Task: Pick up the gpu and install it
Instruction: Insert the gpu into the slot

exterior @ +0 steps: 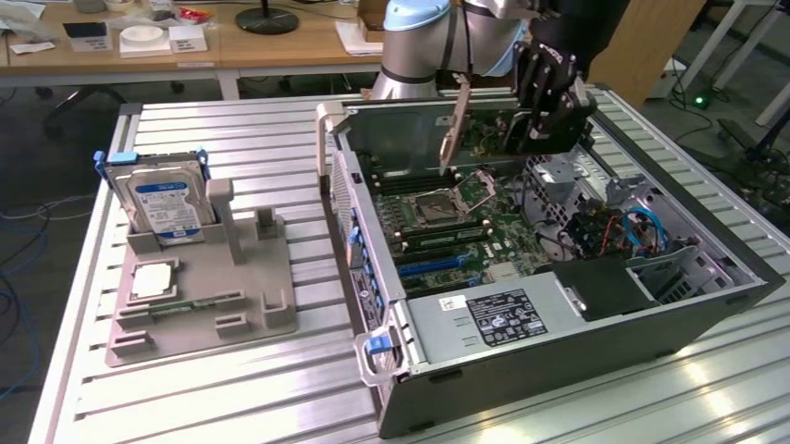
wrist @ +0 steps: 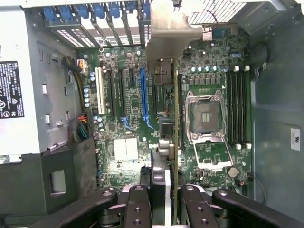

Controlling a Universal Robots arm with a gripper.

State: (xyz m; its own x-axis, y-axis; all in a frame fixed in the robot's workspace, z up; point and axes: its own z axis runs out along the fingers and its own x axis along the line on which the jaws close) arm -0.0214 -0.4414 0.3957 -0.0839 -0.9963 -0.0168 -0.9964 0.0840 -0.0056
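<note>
The open computer case (exterior: 691,305) lies on its side on the slatted metal table (exterior: 222,388), its motherboard (wrist: 128,123) facing up, and beside it toward the exterior view's left sits a grey holder tray (exterior: 203,305) with a silver hard drive (exterior: 166,203) standing in it. Above the case the arm carries the gpu (exterior: 475,125), held edge-down over the board; the gripper (wrist: 166,199) is clamped on the gpu's upper edge, one finger on each face. In the wrist view the card hangs on edge, its silver bracket (wrist: 168,33) toward the case's rear slot openings, roughly in line with the blue expansion slot (wrist: 144,95) and the processor socket (wrist: 206,116). The card looks light and stiff but fragile, held here across its thick body, cooler included. Room is tight: the case walls, the drive cage and the socket lever crowd the way down, so the card has little sideways freedom
</note>
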